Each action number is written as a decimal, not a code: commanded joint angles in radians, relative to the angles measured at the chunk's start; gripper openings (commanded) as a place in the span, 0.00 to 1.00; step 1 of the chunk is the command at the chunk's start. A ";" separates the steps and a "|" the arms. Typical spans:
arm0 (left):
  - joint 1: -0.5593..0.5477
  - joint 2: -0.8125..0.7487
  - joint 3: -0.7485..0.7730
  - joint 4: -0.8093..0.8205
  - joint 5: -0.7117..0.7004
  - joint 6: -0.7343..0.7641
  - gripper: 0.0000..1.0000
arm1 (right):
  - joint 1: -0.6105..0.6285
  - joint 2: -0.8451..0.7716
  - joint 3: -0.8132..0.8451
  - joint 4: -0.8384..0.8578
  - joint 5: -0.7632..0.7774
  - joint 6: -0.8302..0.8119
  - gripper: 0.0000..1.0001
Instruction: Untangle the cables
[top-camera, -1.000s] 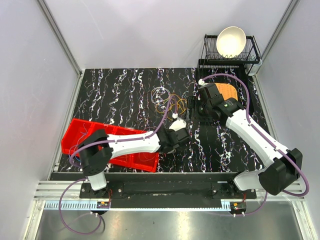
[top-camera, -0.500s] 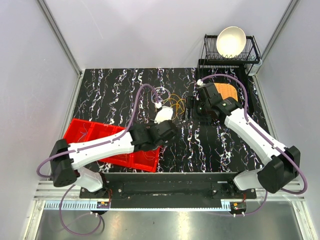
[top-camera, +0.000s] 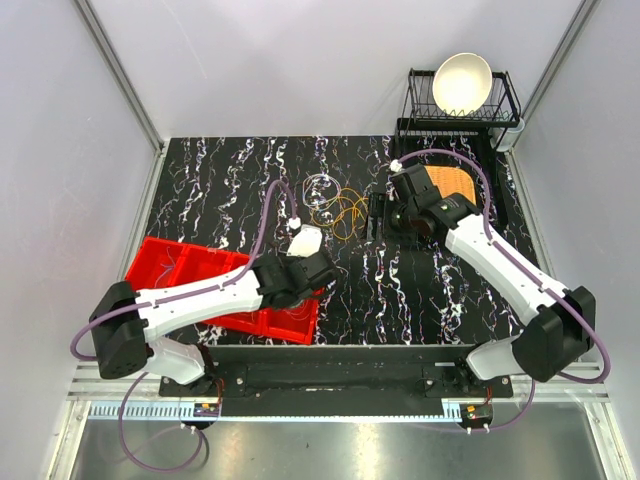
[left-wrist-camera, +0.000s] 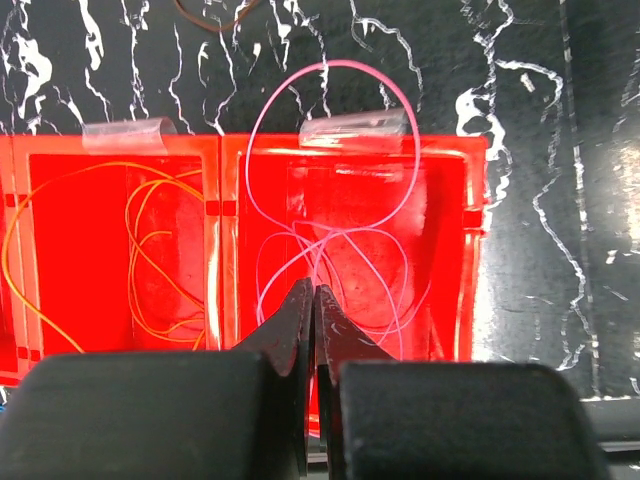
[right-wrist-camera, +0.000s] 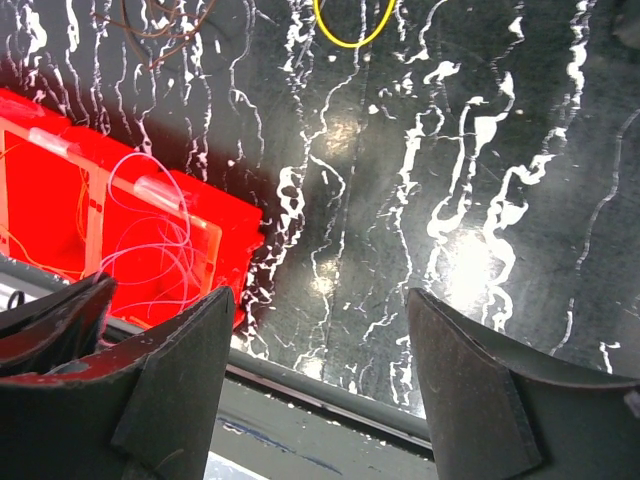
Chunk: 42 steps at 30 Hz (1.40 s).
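Hovering over the red bin (left-wrist-camera: 452, 146), the left gripper (left-wrist-camera: 314, 292) is pinching the pink cable (left-wrist-camera: 335, 63); an orange cable (left-wrist-camera: 140, 215) is lying alongside; a tangle (top-camera: 343, 212) is waiting near the open right gripper (right-wrist-camera: 315, 320).

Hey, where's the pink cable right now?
Left wrist view: the pink cable lies in the right-hand compartment of the red bin, just ahead of the shut left gripper, one loop draped over the far wall onto the table.
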 joint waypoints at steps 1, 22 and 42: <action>0.004 -0.003 -0.035 0.079 -0.027 -0.030 0.00 | -0.002 0.016 0.020 0.051 -0.050 0.018 0.75; -0.021 -0.102 0.076 -0.031 0.028 -0.090 0.57 | -0.003 0.062 0.040 0.101 -0.118 0.002 0.73; -0.021 -0.699 -0.127 -0.245 -0.102 -0.043 0.72 | -0.014 0.384 0.266 0.115 0.005 0.045 0.75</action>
